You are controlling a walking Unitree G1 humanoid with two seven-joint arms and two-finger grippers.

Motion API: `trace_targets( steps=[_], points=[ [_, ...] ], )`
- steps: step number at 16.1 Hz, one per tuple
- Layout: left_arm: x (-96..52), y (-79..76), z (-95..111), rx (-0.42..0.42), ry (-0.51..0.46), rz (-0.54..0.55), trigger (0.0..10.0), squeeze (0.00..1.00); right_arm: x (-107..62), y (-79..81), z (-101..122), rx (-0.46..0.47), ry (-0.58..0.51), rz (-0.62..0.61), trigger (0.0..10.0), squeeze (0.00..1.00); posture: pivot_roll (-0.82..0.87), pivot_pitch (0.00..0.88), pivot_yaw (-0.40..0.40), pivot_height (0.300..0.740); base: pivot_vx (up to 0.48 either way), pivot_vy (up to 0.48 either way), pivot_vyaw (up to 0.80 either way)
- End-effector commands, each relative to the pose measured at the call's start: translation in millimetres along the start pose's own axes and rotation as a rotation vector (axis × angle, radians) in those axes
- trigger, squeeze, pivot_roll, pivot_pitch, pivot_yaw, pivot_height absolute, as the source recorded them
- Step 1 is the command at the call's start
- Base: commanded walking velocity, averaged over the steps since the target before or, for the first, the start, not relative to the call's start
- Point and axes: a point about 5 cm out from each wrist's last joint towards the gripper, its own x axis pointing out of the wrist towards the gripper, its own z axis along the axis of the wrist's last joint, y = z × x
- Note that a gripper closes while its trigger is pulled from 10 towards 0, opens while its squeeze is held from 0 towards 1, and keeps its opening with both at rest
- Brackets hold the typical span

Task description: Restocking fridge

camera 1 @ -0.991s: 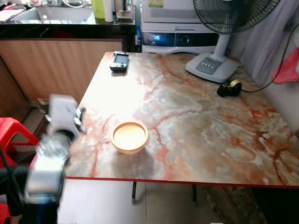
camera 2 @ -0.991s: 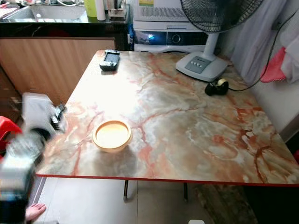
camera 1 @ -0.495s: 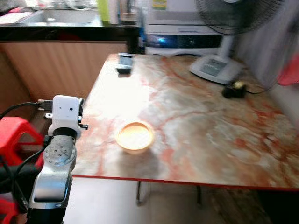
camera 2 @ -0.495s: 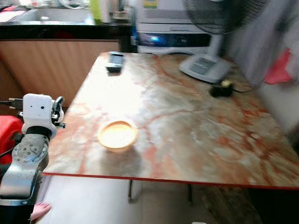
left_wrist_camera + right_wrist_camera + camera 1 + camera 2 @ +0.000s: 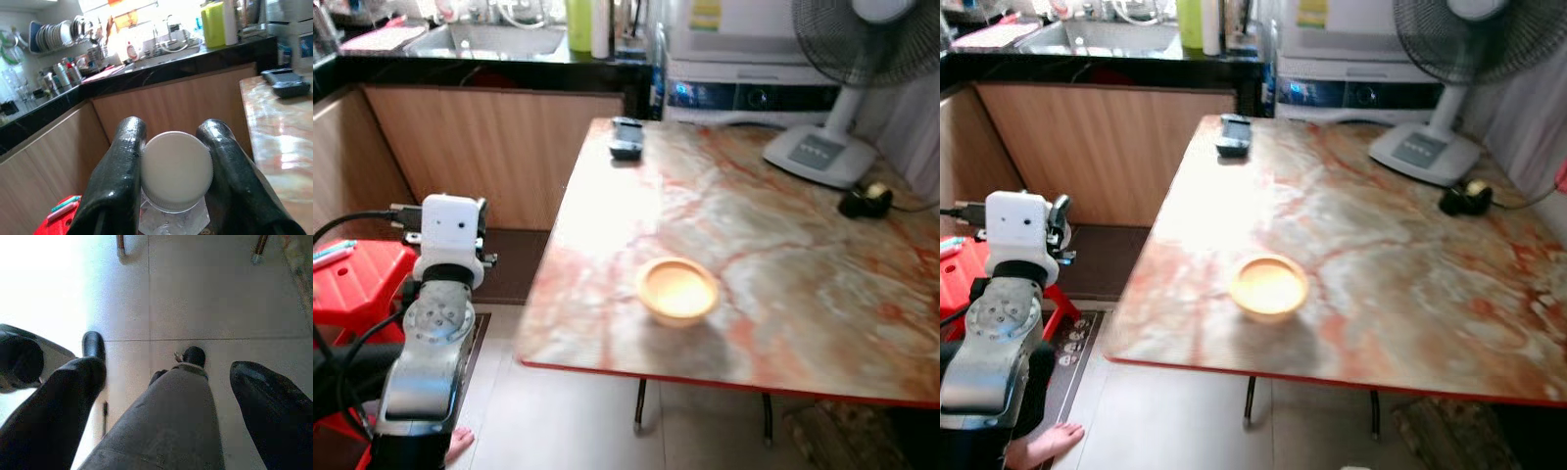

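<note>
Bottle (image 5: pixel 176 178), clear plastic with a white cap, sits clamped between the two black fingers (image 5: pixel 117 181) of the left gripper (image 5: pixel 175 171), the cap's top facing back toward the wrist; the grip is just below the cap, which I judge keeps the body from slipping down while the robot moves; it is carried off to the robot's left, clear of the table (image 5: pixel 803 294), presumably so nothing gets knocked in passing.

The left arm (image 5: pixel 435 323) is raised beside the table's left edge, above a red stool (image 5: pixel 352 294); the bottle itself cannot be made out in the head views, being beyond the wrist block.

The right gripper (image 5: pixel 168 382) hangs low, pointing at the tiled floor; its fingers stand well apart with nothing between them; the grey legs and black casters of the robot's wheeled base show past them, and a bare foot (image 5: pixel 1048 441) shows by the mat on the left; worth minding before any step.

On the marble-patterned table lie a shallow tan bowl (image 5: pixel 677 289) near the front edge, a dark device (image 5: pixel 626 137) at the far corner, a fan (image 5: pixel 842 88) and a tape roll (image 5: pixel 867 199) at the back; none of these looks part of the job.

No fridge is in sight, so I judge this the carrying stage: bottle in hand, door yet to be reached and opened, likely with the free right gripper.
</note>
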Motion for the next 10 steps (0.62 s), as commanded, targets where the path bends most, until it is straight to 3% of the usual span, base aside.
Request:
trace_targets(
  steps=[1, 7, 10],
  points=[
    [1.9, -3.4, 4.0, 0.011, -0.017, -0.005, 10.0, 0.0, -1.4, -2.7, -6.0, -0.001, 0.022, -0.01, 10.0, 0.0, 0.13, 0.0, -0.014, 0.74, 0.0, 0.469, 0.0],
    [4.1, -3.7, 5.1, -0.005, -0.019, 0.001, 10.0, 0.0, -1.2, -3.3, -4.4, 0.002, 0.016, -0.018, 10.0, 0.0, 0.13, 0.0, -0.02, 0.74, 0.0, 0.469, 0.0],
    [4.4, -6.8, 7.4, -0.012, -0.035, -0.017, 10.0, 0.0, -0.8, -4.1, -2.4, -0.005, 0.02, -0.026, 10.0, 0.0, 0.13, 0.0, -0.025, 0.74, 0.0, 0.0, -0.42]
  ],
)
